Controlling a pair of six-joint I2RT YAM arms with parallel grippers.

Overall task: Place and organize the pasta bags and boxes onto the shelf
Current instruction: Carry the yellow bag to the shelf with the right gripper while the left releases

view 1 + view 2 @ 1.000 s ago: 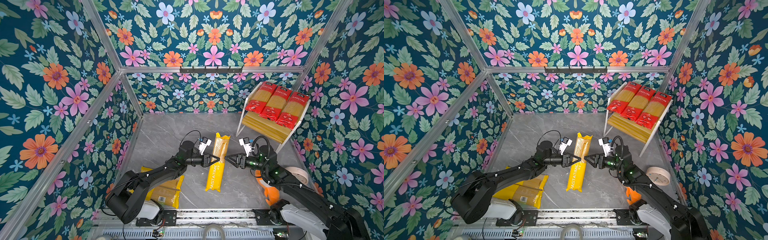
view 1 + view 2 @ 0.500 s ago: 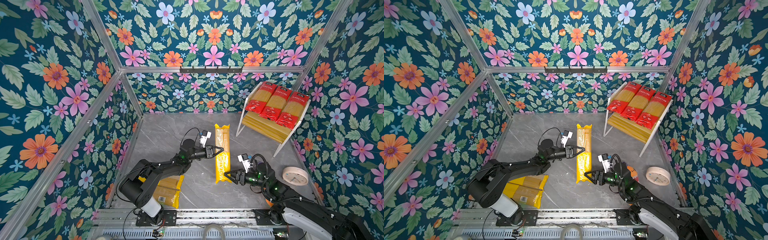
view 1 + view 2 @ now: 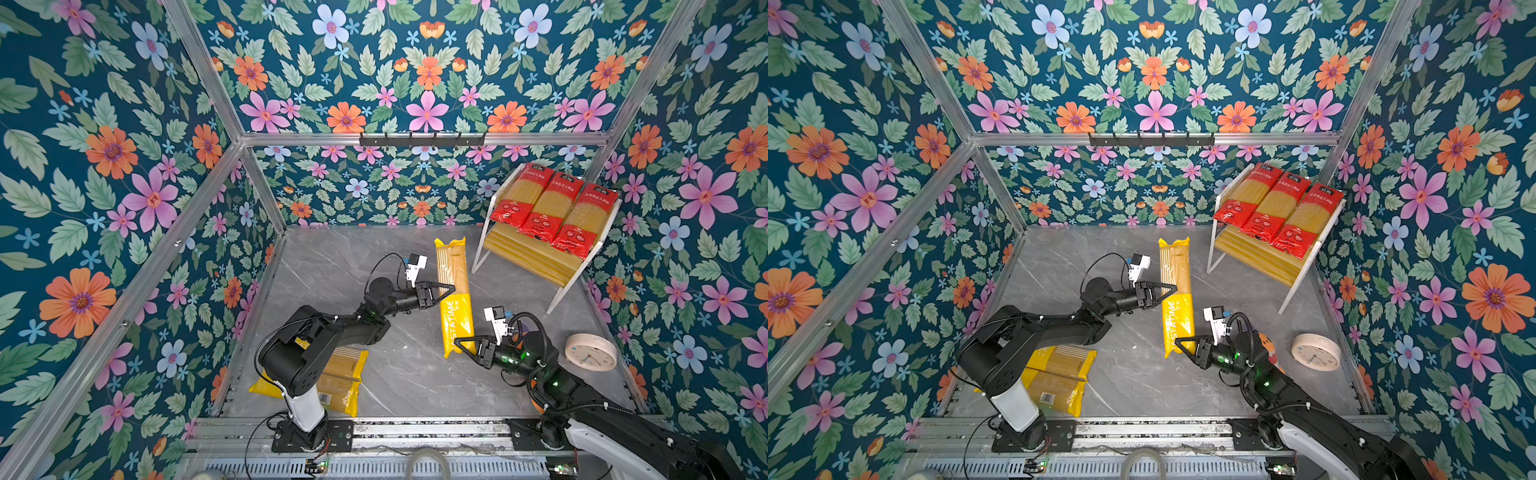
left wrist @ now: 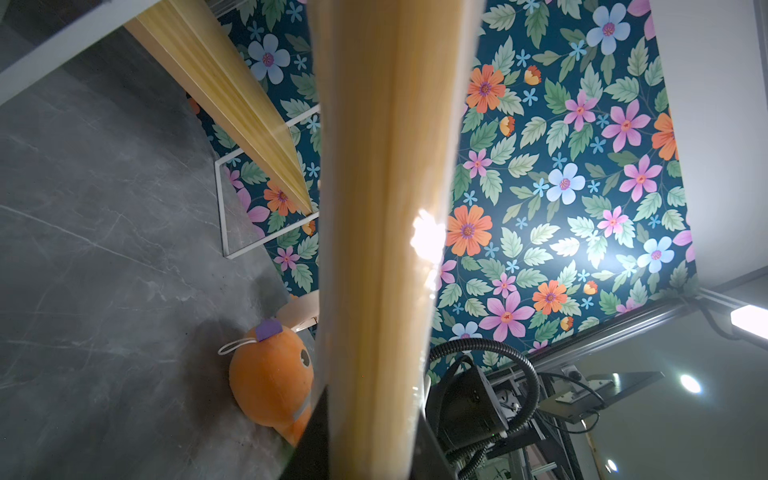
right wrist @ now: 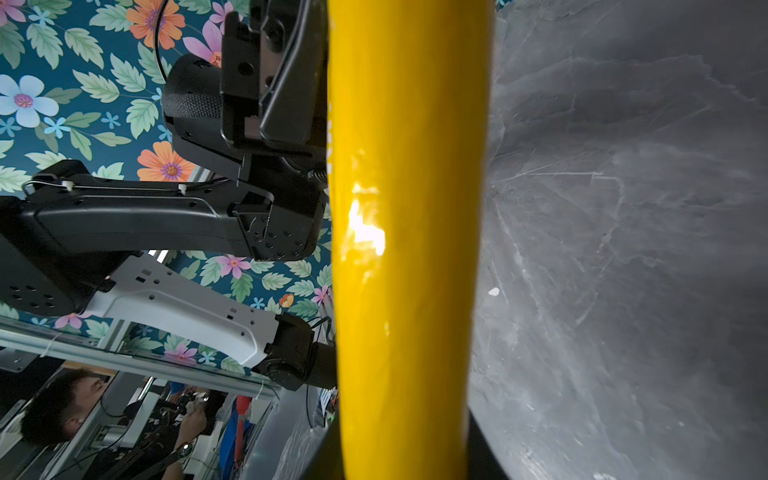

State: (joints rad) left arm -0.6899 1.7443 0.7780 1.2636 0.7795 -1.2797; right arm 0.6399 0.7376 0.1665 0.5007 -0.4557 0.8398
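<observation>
Pinching yellow pack [image 3: 451, 266]: left end effector [image 3: 449, 290] midway, right end effector [image 3: 463, 345] at end; only right wrist view shows person [image 5: 62, 411].

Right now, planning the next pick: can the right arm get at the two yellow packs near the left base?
Unlikely: the packs lie under the left arm, and the right gripper grips the middle pack.

**Floral walls, grey table [image 3: 340, 257]**

Dark teal wallpaper [image 3: 124, 166] with pink, orange and pale blue flowers covers every wall. Aluminium bars [image 3: 178, 242] edge the corners. A black hook rail [image 3: 422, 139] sits on the back crossbar. The table is marbled grey with white veins. Ceiling lights [image 4: 690, 383] glow in the left wrist view.
</observation>
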